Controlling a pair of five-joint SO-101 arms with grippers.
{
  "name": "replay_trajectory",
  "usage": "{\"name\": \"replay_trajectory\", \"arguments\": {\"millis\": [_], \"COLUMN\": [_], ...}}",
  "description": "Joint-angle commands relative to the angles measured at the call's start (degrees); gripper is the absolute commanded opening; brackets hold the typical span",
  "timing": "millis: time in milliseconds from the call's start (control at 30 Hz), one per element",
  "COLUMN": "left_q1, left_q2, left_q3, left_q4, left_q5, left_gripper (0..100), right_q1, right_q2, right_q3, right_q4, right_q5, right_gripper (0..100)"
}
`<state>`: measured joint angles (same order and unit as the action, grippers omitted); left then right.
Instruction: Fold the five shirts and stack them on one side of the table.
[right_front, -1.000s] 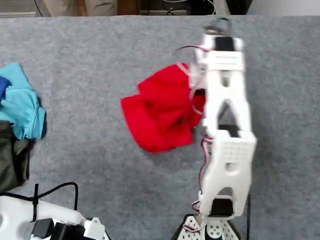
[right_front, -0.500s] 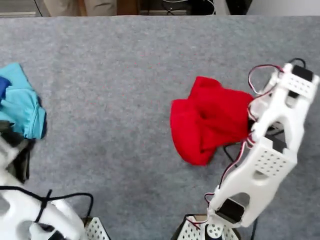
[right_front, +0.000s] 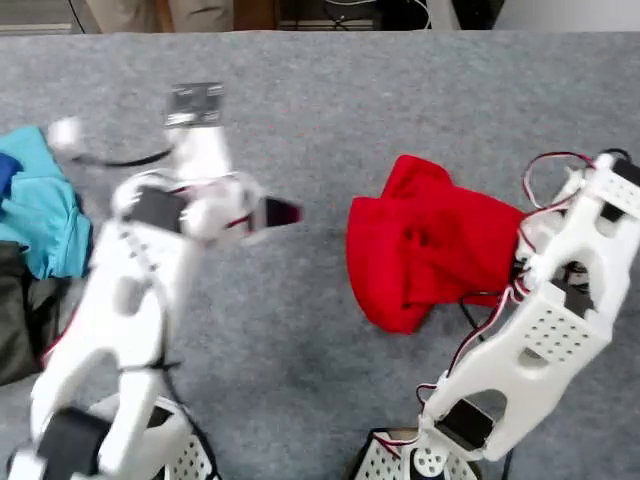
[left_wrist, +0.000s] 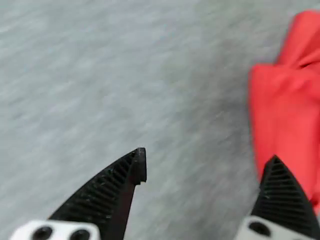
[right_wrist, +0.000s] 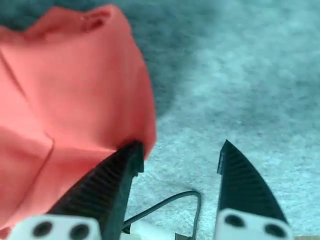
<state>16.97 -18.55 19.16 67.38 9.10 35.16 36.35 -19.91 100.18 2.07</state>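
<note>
Trouble first: the crumpled red cloth shirt (right_front: 430, 250) lies bunched on the grey felt-topped counter (right_front: 330, 100), right of centre, unfolded, and neither claw has hold of it. My right claw (right_wrist: 180, 150) is spread and empty, with 1 finger tip at the very edge of the cloth and the other over bare counter. My left claw (left_wrist: 207, 167) is spread wide and empty too, over open counter with the red shirt just off to 1 side.

Here's my worry: the heap shows no clear collar, sleeve or hem, so a pinch now would likely catch several layers and drag the lump rather than spread it. If both claws bite close together, I'd expect more bunching. A thin black cable (right_wrist: 170, 200) loops near the right claw and could snag on cloth.

Hard to read: from above, the white right arm (right_front: 545, 330) covers the shirt's right edge, and I can't make out the left claw's tips there. At the counter's left edge a rumpled teal shirt (right_front: 45, 210) and a dark olive garment (right_front: 20, 320) are cut off, so I can't count all the shirts.
</note>
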Motion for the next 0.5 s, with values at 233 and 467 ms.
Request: {"name": "replay_trajectory", "arguments": {"millis": [233,467], "left_q1": [7.0,7.6], "left_q2": [38.2,55.3], "left_q3": [-26.5,-50.6], "left_q4": [-15.5,-5.5], "left_q5": [2.0,7.2], "left_gripper": [28,28], "right_q1": [12.3,13.5], "right_q2": [-5.0,-5.0], "right_q3": [-2.9,-3.1], "right_q4": [-0.3,-0.4], "right_q5": [2.6,2.6], "right_gripper": [25.6,25.6]}}
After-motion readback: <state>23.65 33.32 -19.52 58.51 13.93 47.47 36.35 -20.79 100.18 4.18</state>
